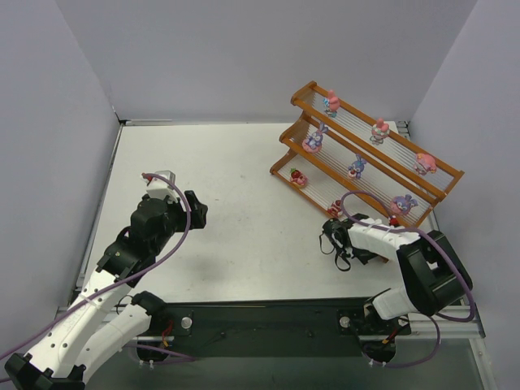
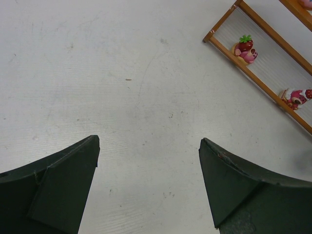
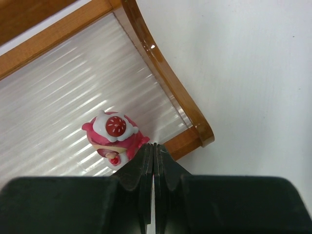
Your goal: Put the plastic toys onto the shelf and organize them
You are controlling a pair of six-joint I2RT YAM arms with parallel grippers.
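A matte white tabletop (image 1: 227, 179) fills the floor of the cell. The left wrist view shows it faintly scuffed and speckled with small dark marks. Plain pale lavender-grey walls (image 1: 244, 49) close it in at the left, the back and the right. A black base plate (image 1: 260, 321) runs along the near edge and carries both arms.

The orange-brown wooden shelf (image 1: 355, 110), 3 stepped tiers strung with thin pale rods, stands at an angle in the back right corner of the tabletop. All 9 tiny pink, red and blue-purple plastic toys (image 1: 357, 167) sit on it. 3 are on the top tier, 3 on the middle tier, and the rest on the lowest, where the right arm partly hides the end.

The left gripper (image 2: 148, 141) hangs over bare tabletop at the left, well apart from the shelf, its dark fingers (image 2: 63, 185) spread wide with nothing between them.

The right gripper (image 3: 153, 158) is low at the near right end of the lowest tier, its fingers pressed flat together and pinching nothing. Just beyond the tips stands a pink toy with a white, red-centred cap (image 3: 114, 136), upright on the rods beside the curved end piece. Whether the tips touch it cannot be told
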